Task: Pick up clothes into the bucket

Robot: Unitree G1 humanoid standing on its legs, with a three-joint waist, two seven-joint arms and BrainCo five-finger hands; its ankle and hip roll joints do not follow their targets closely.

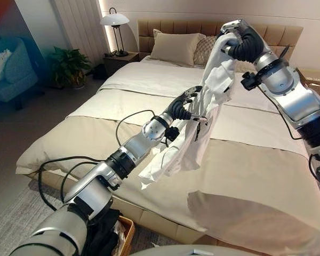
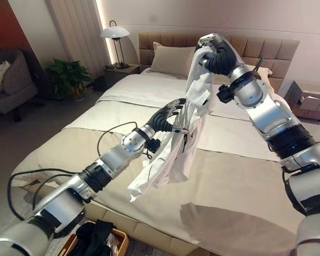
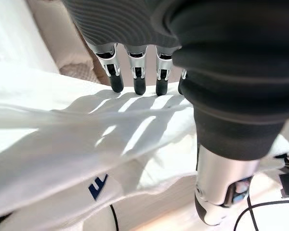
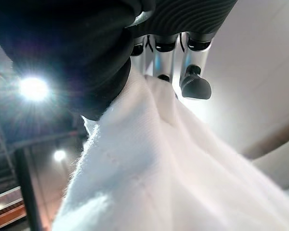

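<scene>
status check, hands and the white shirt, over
Right robot hand shut on white shirt, held high over bed. Left robot hand against its middle, grip unclear. Basket below left.

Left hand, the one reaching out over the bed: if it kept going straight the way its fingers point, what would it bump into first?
Most likely the white shirt. The left hand reaches toward it where it hangs from the raised right hand, and the straight fingers sit right at the cloth, maybe already touching. Depth is hard to judge.
</scene>
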